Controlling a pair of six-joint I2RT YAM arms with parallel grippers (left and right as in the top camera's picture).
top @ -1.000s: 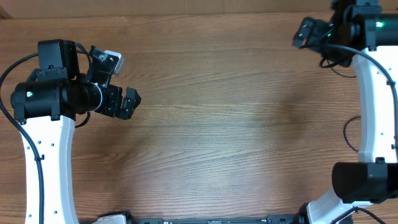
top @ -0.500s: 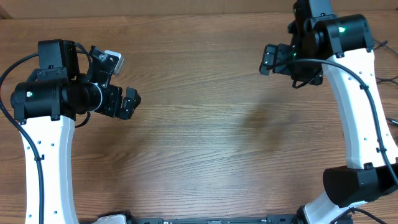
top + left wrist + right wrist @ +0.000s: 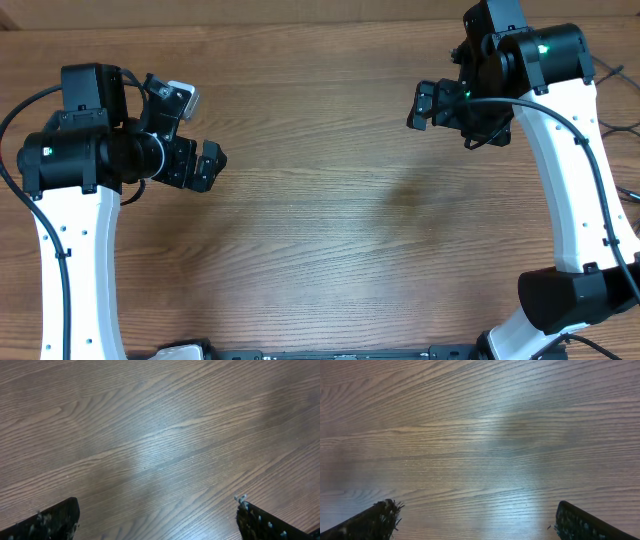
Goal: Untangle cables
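- Brown wood-grain desk (image 3: 320, 250) fills every view, with a soft light reflection on its middle.
- Nearest the bases, two white robot arms with black joints rise at the left (image 3: 75, 260) and the right (image 3: 585, 210) side.
- On the left arm, the black left fingers (image 3: 211, 163) are spread wide. In the left wrist view they show only at the two lower corners (image 3: 50, 522), above bare wood and touching nothing.
- At the right edge of the desk, beside the right arm, thin black cables (image 3: 630, 195) curve out of view. I cannot tell if these are the ones to untangle or only wiring of the arm.
- Farther back, the black right fingers (image 3: 422, 103) are also wide apart and empty, above the wood in the right wrist view (image 3: 370, 522).
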